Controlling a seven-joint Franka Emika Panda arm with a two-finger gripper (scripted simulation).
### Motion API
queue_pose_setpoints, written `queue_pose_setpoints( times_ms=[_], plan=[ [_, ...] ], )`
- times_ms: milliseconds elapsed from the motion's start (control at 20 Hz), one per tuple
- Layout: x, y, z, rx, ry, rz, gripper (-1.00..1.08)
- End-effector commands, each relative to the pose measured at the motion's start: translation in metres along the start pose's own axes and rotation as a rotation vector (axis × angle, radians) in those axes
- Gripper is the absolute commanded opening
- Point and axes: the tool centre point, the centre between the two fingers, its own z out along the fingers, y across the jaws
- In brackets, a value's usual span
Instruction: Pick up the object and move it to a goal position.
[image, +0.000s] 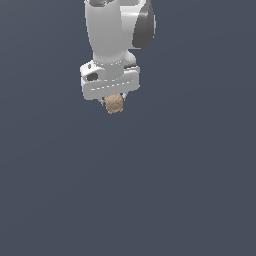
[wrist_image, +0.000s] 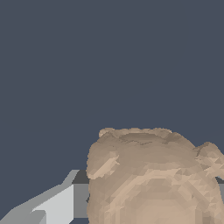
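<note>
The object (image: 114, 104) is a small tan-brown mottled lump. It sits directly under the white hand of my arm in the exterior view, between the fingers of my gripper (image: 114, 102), which are mostly hidden by the hand and the lump. In the wrist view the object (wrist_image: 153, 179) fills much of the picture, close to the camera, with one grey finger (wrist_image: 57, 203) beside it. The gripper is shut on the object. Whether the object rests on the dark surface or hangs above it cannot be told.
A plain dark blue-grey surface (image: 150, 190) fills both views. No other object, edge or goal marker shows.
</note>
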Motion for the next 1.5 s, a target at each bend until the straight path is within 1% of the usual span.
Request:
queue_pose_setpoints(
  times_ms=[0, 500, 750, 1100, 1450],
  plan=[
    [-0.001, 0.006, -0.025, 0.001, -0.001, 0.000, -1.00],
    [-0.001, 0.031, -0.125, -0.001, -0.001, 0.000, -1.00],
    [0.000, 0.042, -0.165, -0.001, -0.002, 0.000, -1.00],
    [0.002, 0.052, -0.199, -0.001, -0.002, 0.000, -1.00],
    [0.003, 0.055, -0.212, -0.002, -0.002, 0.001, -1.00]
  ],
)
